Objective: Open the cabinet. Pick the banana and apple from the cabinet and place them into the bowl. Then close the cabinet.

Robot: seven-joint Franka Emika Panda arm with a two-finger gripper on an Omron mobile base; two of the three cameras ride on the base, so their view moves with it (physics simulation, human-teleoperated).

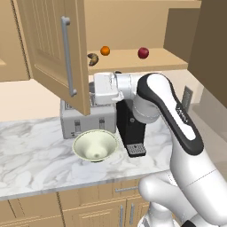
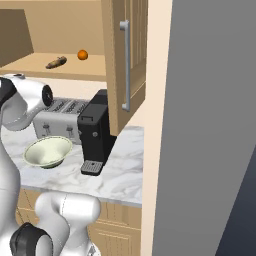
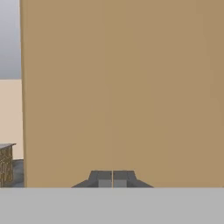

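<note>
Light-wood wall cabinet (image 1: pixel 53 48) doors stand open. Curved yellow-brown banana (image 1: pixel 93 59) and shiny dark-red apple (image 1: pixel 143 52) sit on its shelf (small orange ball (image 1: pixel 105 50) between them). Pale cream-green bowl (image 1: pixel 95 145) sits empty on marble tabletop (image 1: pixel 31 155). Claw (image 3: pixel 112 178) fully closed, holding nothing, facing plain wood panel.

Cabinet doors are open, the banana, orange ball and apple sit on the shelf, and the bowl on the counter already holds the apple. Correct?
Not quite: the bowl is empty. In the left base view the apple sits on the cabinet shelf, right of the banana and orange ball.
</note>
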